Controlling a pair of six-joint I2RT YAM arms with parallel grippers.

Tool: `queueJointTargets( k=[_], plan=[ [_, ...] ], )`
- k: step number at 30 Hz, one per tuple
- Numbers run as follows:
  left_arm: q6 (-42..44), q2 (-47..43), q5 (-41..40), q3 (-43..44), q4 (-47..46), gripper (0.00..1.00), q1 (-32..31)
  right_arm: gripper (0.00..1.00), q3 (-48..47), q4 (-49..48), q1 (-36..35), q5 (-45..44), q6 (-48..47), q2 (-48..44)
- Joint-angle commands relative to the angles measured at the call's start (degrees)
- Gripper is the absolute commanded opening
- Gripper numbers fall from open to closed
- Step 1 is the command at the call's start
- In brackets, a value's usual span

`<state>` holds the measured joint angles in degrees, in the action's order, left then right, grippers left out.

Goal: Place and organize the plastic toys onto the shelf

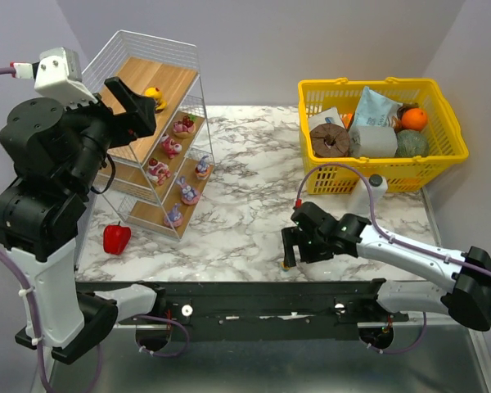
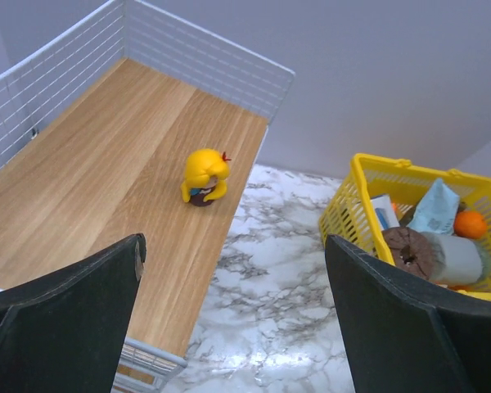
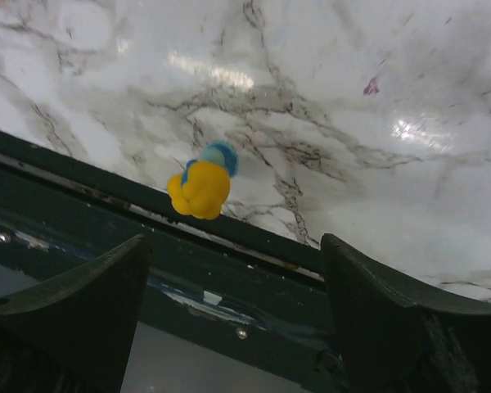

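Yellow duck figurine (image 3: 203, 187), mid-frame, is judged light, rigid, slick, pinchable across its body; left fingers (image 2: 61, 319), right fingers (image 3: 74, 319) are spread wide.

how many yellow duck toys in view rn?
2. One duck sits on the shelf's top board; the other duck lies on the marble table by the near rail, below the right gripper. More may hide behind the left arm.

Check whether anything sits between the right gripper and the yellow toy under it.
Nothing visible does. The right gripper hangs open over the yellow toy, which lies on the bare table beside the dark rail at its near edge.
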<state>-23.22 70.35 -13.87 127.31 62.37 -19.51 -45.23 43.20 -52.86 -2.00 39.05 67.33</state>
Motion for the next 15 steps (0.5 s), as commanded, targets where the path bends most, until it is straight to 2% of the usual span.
queueJointTargets(
  k=[1, 9, 15],
  plan=[
    [2.6, -0.6, 7.2, -0.6, -2.2, 0.99, 0.3, 0.90, 3.1, -6.7, 0.0, 8.0, -0.9, -1.5],
    [3.7, -1.1, 11.8, 0.4, -3.5, 0.99, 0.3, 0.84, 0.8, -7.8, -0.4, 8.0, 1.0, 4.0],
    [4.6, -0.8, 13.7, 2.0, -3.0, 0.99, 0.3, 0.77, 0.8, -9.4, -0.9, 6.4, 2.6, 7.5]
  ],
)
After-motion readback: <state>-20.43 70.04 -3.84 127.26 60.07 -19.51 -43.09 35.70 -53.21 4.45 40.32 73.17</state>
